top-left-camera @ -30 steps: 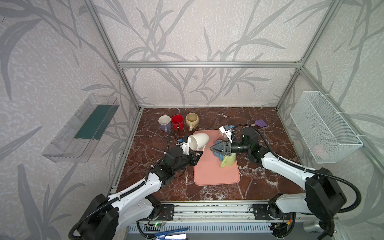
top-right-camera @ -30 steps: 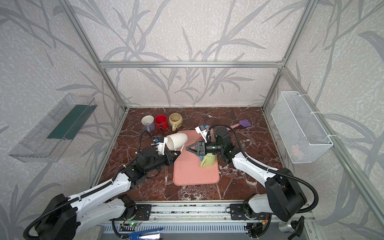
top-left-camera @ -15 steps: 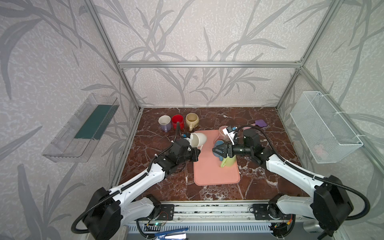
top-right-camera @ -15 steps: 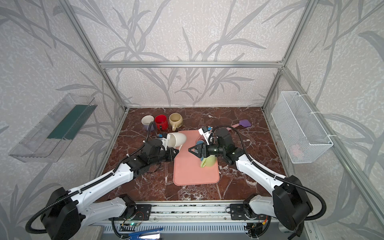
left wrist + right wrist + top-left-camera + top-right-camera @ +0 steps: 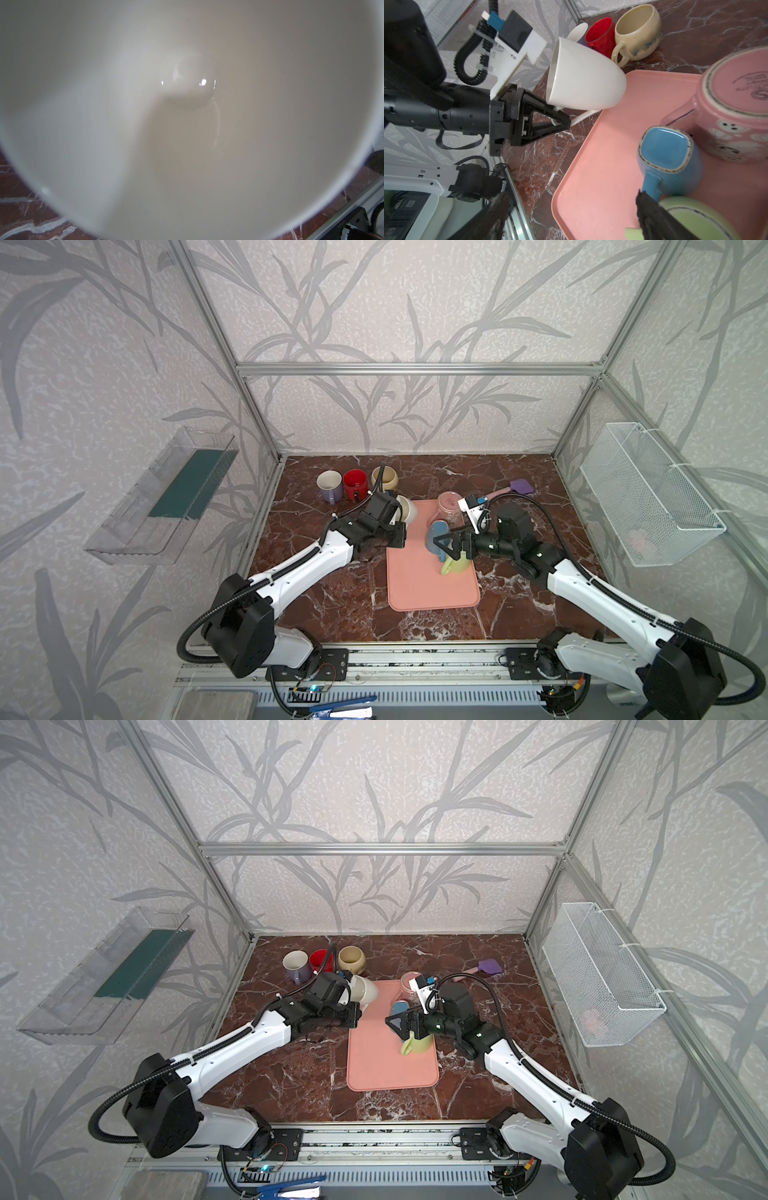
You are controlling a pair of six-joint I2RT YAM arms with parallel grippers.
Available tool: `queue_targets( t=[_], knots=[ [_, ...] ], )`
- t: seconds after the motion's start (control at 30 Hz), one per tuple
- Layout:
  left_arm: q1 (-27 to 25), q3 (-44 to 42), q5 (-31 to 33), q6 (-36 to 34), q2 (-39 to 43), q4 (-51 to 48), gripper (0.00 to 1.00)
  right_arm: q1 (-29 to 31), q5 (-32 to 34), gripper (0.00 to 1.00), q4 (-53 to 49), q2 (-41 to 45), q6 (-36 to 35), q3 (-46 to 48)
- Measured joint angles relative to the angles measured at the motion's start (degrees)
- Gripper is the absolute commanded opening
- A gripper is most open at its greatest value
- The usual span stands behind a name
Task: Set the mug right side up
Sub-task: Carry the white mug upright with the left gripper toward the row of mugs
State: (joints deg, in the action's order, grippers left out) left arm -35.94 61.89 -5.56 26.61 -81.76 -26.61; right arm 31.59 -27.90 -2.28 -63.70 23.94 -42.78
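1. The white mug (image 5: 406,509) is held up in the air, tipped on its side, just left of centre in both top views, above the far left corner of the pink tray (image 5: 432,589).
2. The left claw (image 5: 562,121) is clamped on its handle (image 5: 584,116).
3. It looks like glazed ceramic: stiff, weighty, slick and easily chipped. A handle grip will probably let it swing, so rotate slowly.
4. The right claw (image 5: 444,542) is spread wide and empty, above the blue mug (image 5: 436,529) and the green mug (image 5: 457,566).
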Motion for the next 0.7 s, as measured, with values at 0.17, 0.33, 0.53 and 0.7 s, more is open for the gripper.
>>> queue_targets(
  t=[0.17, 0.33, 0.53, 0.7],
  knots=[
    [0.7, 7.4, 0.5, -2.6, -4.7, -4.6, 0.0, 0.0, 3.9, 0.98, -2.6, 2.4, -1.2, 0.3],
    [1.9, 14.4, 0.7, -4.4, -10.4, -9.4, 0.0, -0.1, 6.8, 0.98, -4.3, 3.1, -1.8, 0.9],
    [3.3, 23.2, 1.0, -5.8, -17.5, -15.1, 0.0, -0.2, 8.8, 0.98, -5.4, 3.6, -2.4, 1.2],
    [4.1, 28.4, 1.0, -6.7, -21.6, -18.2, 0.0, -0.2, 9.5, 0.98, -5.7, 3.7, -2.6, 1.6]
  ],
)
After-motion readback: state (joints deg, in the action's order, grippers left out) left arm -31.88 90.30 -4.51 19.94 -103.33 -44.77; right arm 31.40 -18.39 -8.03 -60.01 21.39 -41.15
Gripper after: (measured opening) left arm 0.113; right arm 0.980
